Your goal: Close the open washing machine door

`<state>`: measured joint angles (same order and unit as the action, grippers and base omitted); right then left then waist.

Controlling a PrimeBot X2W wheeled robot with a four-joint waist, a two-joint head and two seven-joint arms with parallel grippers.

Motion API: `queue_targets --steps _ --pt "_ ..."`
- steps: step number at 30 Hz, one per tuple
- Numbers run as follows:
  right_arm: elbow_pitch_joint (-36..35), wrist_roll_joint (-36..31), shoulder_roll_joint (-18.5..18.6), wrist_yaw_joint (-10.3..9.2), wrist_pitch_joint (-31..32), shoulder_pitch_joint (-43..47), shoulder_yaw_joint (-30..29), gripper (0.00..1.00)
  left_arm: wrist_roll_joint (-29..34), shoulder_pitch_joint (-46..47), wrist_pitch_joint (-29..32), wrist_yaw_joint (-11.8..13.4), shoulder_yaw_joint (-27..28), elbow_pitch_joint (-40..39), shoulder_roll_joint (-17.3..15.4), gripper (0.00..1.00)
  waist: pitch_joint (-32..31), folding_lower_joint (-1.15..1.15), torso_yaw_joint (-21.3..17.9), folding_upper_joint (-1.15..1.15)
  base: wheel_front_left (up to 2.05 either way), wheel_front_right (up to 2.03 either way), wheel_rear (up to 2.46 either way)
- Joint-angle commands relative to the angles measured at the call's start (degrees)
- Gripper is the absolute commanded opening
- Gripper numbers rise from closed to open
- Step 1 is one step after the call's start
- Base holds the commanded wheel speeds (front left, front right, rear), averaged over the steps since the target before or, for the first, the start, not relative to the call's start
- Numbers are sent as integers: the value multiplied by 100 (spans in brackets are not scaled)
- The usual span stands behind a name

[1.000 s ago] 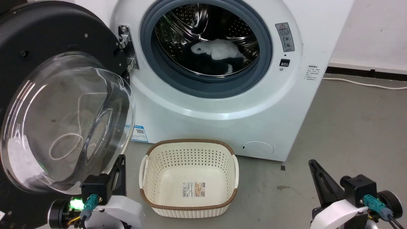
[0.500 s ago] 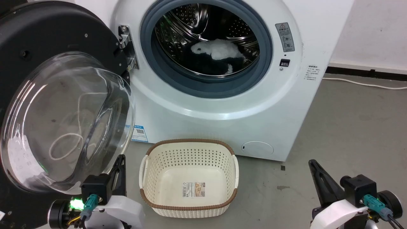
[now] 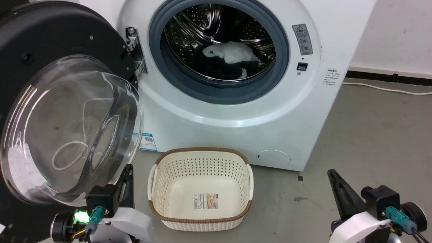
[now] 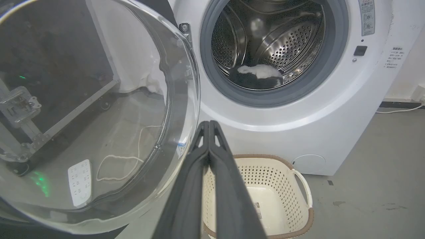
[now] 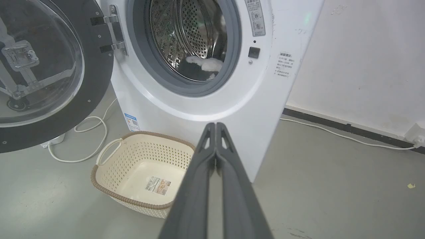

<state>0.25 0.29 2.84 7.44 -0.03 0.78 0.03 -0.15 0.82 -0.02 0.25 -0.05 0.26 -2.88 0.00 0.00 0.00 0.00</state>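
The washing machine door (image 3: 50, 40) stands swung wide open at the left, its black ring framing a bulging clear glass bowl (image 3: 71, 131). It hangs from a steel hinge (image 3: 135, 50) on the white washing machine (image 3: 236, 111), whose steel drum (image 3: 219, 37) holds white and dark laundry. My left gripper (image 3: 127, 168) is shut and empty, just below the bowl's lower right rim; in the left wrist view its fingertips (image 4: 209, 123) sit beside the door (image 4: 99, 109) edge. At the lower right my right gripper (image 3: 331, 172) is shut and empty, away from the machine (image 5: 206, 109).
A cream perforated basket (image 3: 200, 187) with a brown rim stands empty on the grey floor right before the machine, between my two grippers. A white cable (image 3: 384, 88) runs along the wall at the right. A power strip and cord (image 4: 79, 181) show through the glass.
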Motion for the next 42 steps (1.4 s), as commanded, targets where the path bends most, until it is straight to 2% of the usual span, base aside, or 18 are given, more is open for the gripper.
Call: queue_targets --steps 1,10,11,30,31,32,33,42 --pt "-25 -29 4 5 3 -78 -3 0 15 -82 2 -25 5 -26 1 0 0 0 0 0 0 0 0" --pt "-25 -29 4 5 3 -78 -3 0 15 -82 2 -25 5 -26 1 0 0 0 0 0 0 0 0" --pt "0 0 0 0 0 0 -1 100 0 0 1 0 -2 0 0 100 0 0 0 0 0 0 0" --pt "87 263 0 0 -184 94 24 100 -248 -15 -183 32 -182 112 0 100 3 0 4 0 0 0 0" --pt "94 282 0 0 -196 99 27 100 -267 -15 -195 33 -194 119 0 95 3 0 5 0 0 0 0" --pt "100 304 1 0 -208 104 31 100 -283 -15 -207 35 -205 125 0 39 4 0 5 0 0 0 0" --pt "107 330 1 0 -220 108 33 100 -300 -15 -220 37 -214 126 0 0 4 0 6 0 0 0 0" --pt "178 502 1 0 -328 147 47 100 -473 -26 -328 39 -295 75 0 0 -3 0 32 0 0 0 0"
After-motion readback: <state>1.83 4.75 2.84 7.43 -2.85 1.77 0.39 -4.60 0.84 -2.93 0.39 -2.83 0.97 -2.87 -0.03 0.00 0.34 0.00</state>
